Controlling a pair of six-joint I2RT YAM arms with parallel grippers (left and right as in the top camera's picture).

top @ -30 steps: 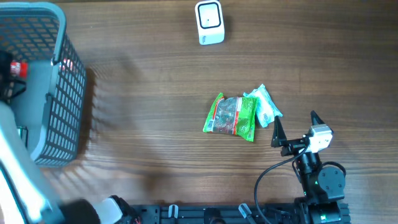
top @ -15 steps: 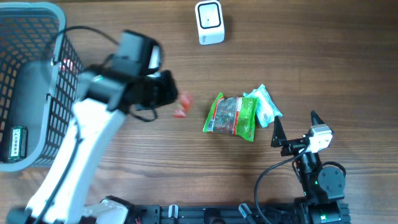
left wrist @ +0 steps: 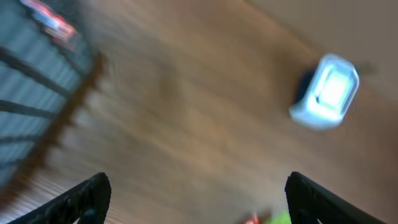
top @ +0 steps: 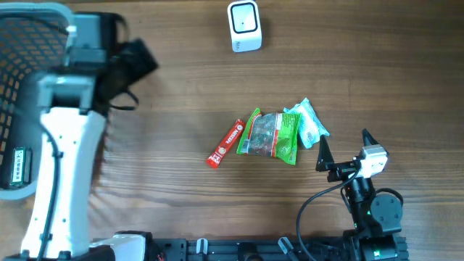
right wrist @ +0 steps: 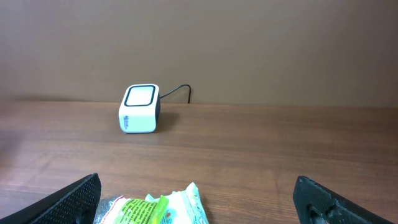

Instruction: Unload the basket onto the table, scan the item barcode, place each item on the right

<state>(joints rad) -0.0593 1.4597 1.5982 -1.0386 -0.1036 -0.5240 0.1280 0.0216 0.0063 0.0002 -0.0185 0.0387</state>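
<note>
A red stick packet [top: 225, 143] lies loose on the wooden table, touching the left edge of a green snack packet [top: 270, 135]. A pale green and white packet [top: 310, 123] lies at that packet's right. The white scanner [top: 244, 26] stands at the far middle, also seen as a blurred scanner [left wrist: 326, 90] and a sharp scanner [right wrist: 140, 107]. My left gripper [top: 139, 61] hangs open and empty near the basket, its view motion-blurred, left gripper [left wrist: 199, 199]. My right gripper [top: 343, 143] rests open just right of the packets [right wrist: 155, 209], right gripper [right wrist: 202, 202].
A grey mesh basket [top: 36, 14] stands at the far left with a small green item [top: 18, 165] inside; its wall shows as basket bars [left wrist: 31, 99]. The scanner's cable [right wrist: 180, 90] runs behind it. The right arm's base sits at the near edge.
My left arm swung out from the basket with the red stick packet, opened, and dropped it beside the green packet. It has since swung back toward the basket. The right arm stayed still.
</note>
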